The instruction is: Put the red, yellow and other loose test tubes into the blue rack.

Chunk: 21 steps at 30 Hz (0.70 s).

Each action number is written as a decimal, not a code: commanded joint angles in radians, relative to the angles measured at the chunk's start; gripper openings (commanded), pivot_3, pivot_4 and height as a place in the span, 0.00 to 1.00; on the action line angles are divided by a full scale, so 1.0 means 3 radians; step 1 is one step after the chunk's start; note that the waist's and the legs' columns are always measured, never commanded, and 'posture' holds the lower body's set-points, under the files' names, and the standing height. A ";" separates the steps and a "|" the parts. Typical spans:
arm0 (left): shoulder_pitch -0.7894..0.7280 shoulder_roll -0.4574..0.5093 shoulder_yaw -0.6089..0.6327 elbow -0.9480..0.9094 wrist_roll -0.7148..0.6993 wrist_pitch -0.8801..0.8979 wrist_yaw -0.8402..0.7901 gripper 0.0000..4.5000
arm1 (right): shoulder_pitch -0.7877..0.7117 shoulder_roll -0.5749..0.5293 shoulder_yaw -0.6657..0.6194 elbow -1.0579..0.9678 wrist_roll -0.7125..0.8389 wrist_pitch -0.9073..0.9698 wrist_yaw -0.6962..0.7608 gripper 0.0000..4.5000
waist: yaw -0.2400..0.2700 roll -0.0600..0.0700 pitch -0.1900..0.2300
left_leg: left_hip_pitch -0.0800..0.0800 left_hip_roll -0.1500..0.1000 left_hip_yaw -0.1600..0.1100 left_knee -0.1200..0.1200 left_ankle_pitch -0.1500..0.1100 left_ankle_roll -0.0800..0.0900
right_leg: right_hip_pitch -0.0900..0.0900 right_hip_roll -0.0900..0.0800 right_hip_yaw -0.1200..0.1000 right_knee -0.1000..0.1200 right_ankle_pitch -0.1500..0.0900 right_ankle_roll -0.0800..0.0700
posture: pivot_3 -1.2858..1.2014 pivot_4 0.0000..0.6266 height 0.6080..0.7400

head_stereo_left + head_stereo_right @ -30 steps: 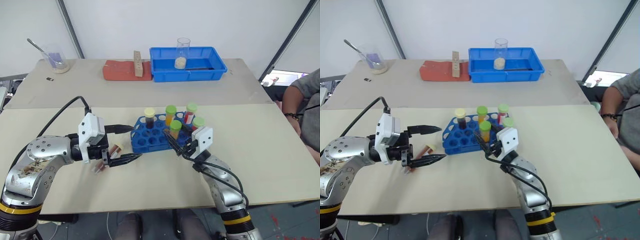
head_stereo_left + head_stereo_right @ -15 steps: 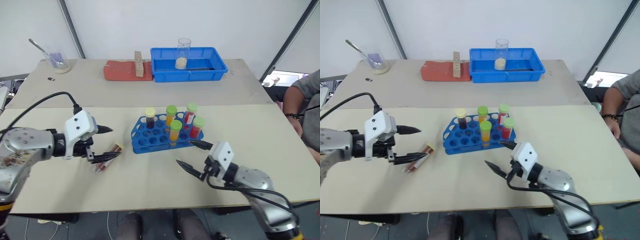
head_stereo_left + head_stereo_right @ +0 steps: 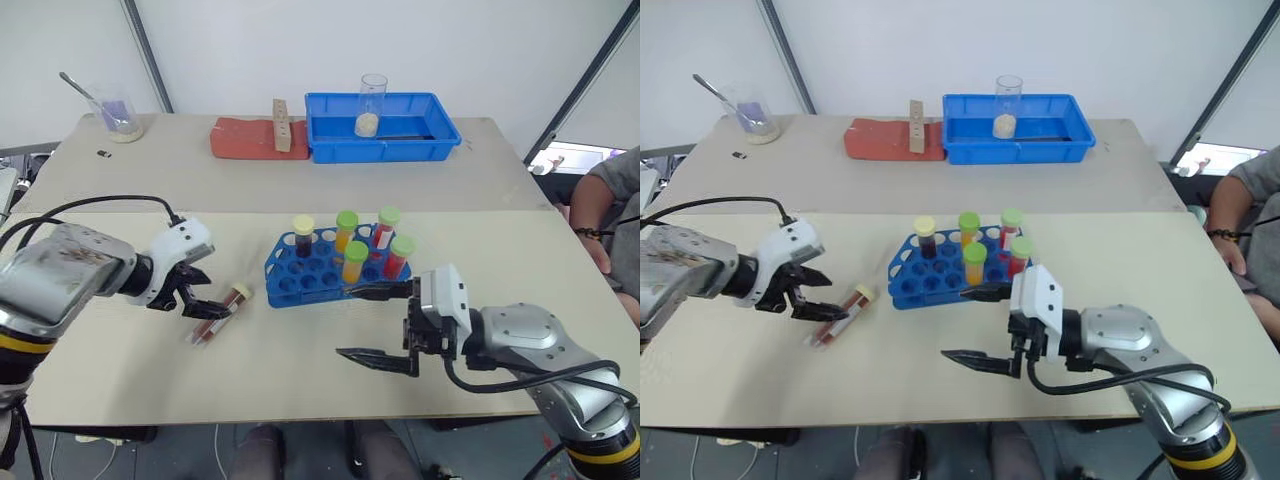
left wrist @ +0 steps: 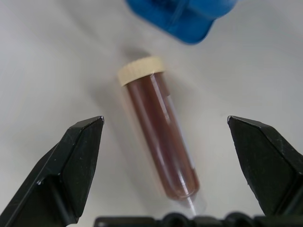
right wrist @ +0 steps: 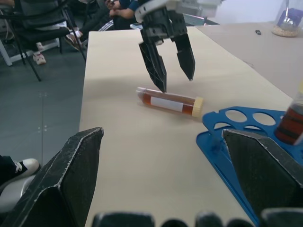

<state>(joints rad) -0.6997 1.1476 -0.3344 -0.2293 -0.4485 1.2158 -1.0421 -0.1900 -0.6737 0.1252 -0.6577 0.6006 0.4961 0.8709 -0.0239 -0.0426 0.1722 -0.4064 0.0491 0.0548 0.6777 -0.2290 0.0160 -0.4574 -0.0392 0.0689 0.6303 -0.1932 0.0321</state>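
Since a second ago, the right gripper (image 3: pixel 380 325) has withdrawn from the small bright blue plastic rack (image 3: pixel 300 272) and hangs in front of it, jaws wide open and empty. The left gripper (image 3: pixel 205 295) has lowered over the clear plastic tube of dark red-brown liquid with pale yellow cap (image 4: pixel 158 137), jaws open astride it, not gripping. That tube lies flat on the beige desk (image 3: pixel 500 270), just left of the rack. Five capped tubes stand upright in the rack.
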 commanded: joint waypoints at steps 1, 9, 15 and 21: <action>-0.0326 -0.0057 -0.0267 0.0075 0.0120 0.0298 -0.0018 1.00 | -0.0042 0.0051 0.0048 -0.0195 0.0042 0.0034 -0.0060 0.99 | 0.0016 -0.0001 0.0001 | 0.0000 0.0000 -0.0001 0.0001 0.0000 0.0000 | 0.0000 0.0000 0.0000 0.0001 0.0000 0.0001 | 0.52 0.24 0.91; -0.0708 -0.0337 -0.0649 0.0231 0.0121 0.0798 0.0104 1.00 | 0.0037 0.0030 0.0064 -0.0238 -0.0045 0.0055 -0.0142 0.99 | 0.0035 -0.0003 0.0001 | -0.0001 -0.0002 -0.0003 0.0009 0.0000 0.0000 | 0.0003 0.0000 0.0002 0.0002 0.0000 -0.0001 | 0.52 0.24 0.91; -0.0685 -0.0406 -0.0745 0.0279 0.0122 0.0836 0.0181 1.00 | 0.0048 -0.0131 -0.0047 -0.0193 -0.0206 0.0077 -0.0212 0.99 | 0.0028 -0.0003 0.0001 | -0.0001 -0.0002 -0.0006 0.0008 0.0001 0.0000 | 0.0002 0.0001 0.0002 0.0005 0.0007 0.0010 | 0.52 0.24 0.91; -0.0651 -0.0453 -0.0803 0.0368 0.0133 0.0813 0.0232 0.42 | 0.0014 -0.0336 -0.0200 -0.0227 -0.0180 0.0221 -0.0209 1.00 | 0.0034 -0.0004 0.0001 | -0.0001 -0.0003 -0.0006 0.0010 0.0001 0.0000 | 0.0003 0.0001 0.0002 0.0005 0.0008 0.0012 | 0.52 0.24 0.91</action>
<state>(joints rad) -0.8886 1.0131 -0.5746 -0.1196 -0.4209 1.4642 -0.9803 -0.1749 -0.7582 0.1001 -0.6977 0.5426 0.5495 0.8100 -0.0137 -0.0437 0.1725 -0.4068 0.0481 0.0531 0.6808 -0.2289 0.0159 -0.4564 -0.0389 0.0697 0.6317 -0.1909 0.0355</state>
